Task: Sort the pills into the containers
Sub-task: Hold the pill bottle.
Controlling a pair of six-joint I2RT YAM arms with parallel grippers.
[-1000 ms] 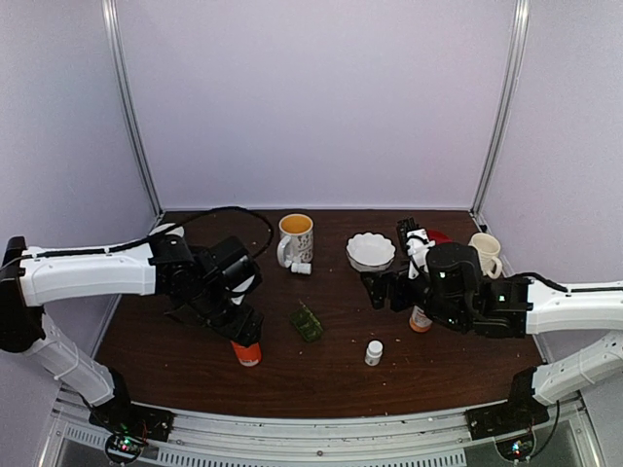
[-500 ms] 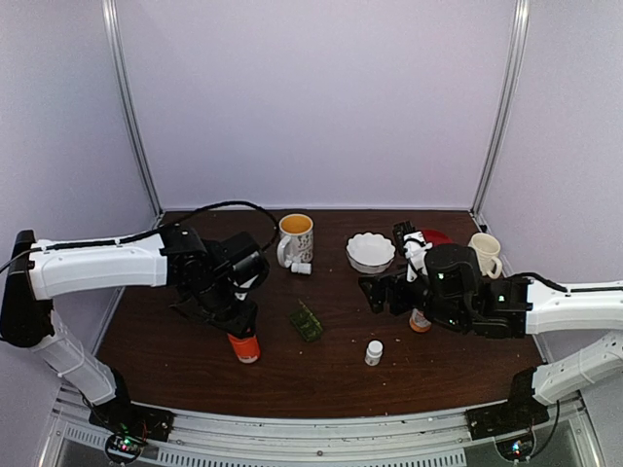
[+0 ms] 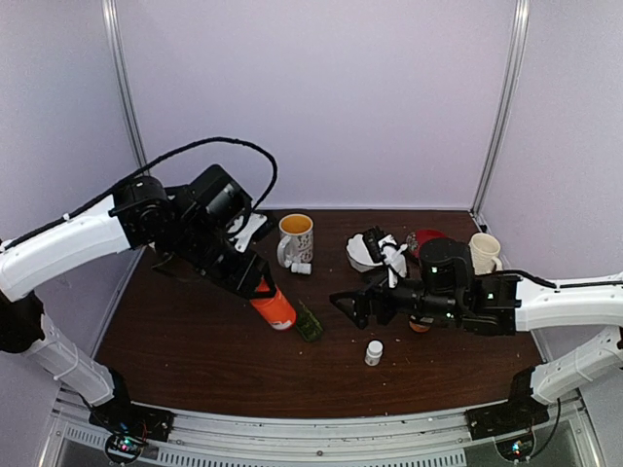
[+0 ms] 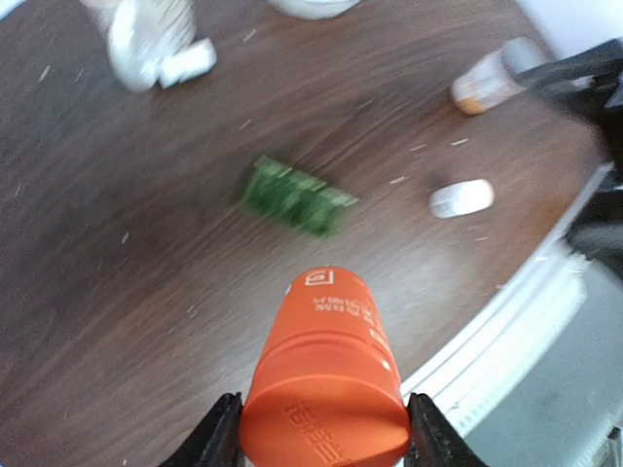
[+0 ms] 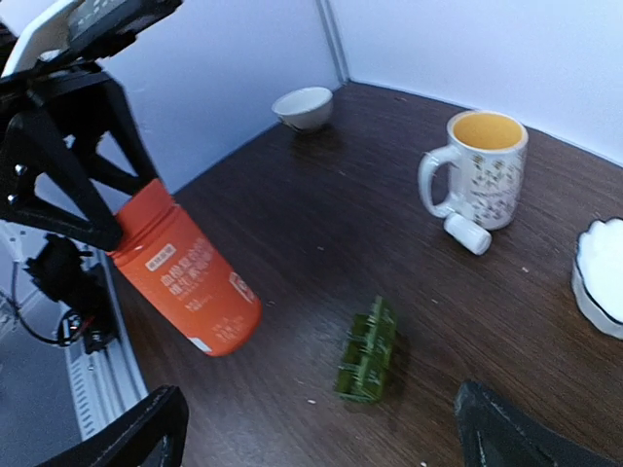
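Note:
The dark green pill box (image 3: 309, 321) lies on the brown table near its middle; it also shows in the left wrist view (image 4: 297, 197) and the right wrist view (image 5: 368, 352). My left gripper (image 3: 256, 290) is shut on the cap end of an orange bottle (image 3: 274, 309), held tilted in the air just left of the box, base pointing down at the table (image 4: 326, 375). My right gripper (image 3: 352, 305) hovers open to the right of the box, nothing between its fingers (image 5: 326, 430). Loose pills do not show clearly; only pale specks dot the wood.
A patterned mug (image 3: 295, 238) stands behind the box with a tiny white bottle (image 3: 301, 268) lying at its foot. A white bowl (image 3: 367, 251) and a cream mug (image 3: 484, 251) sit at the back right. Another tiny white bottle (image 3: 374, 352) stands near the front.
My left arm closed on the orange bottle, lifted it off the table and swung it right toward the green box, tilting it. My right gripper moved left toward the box, staying open.

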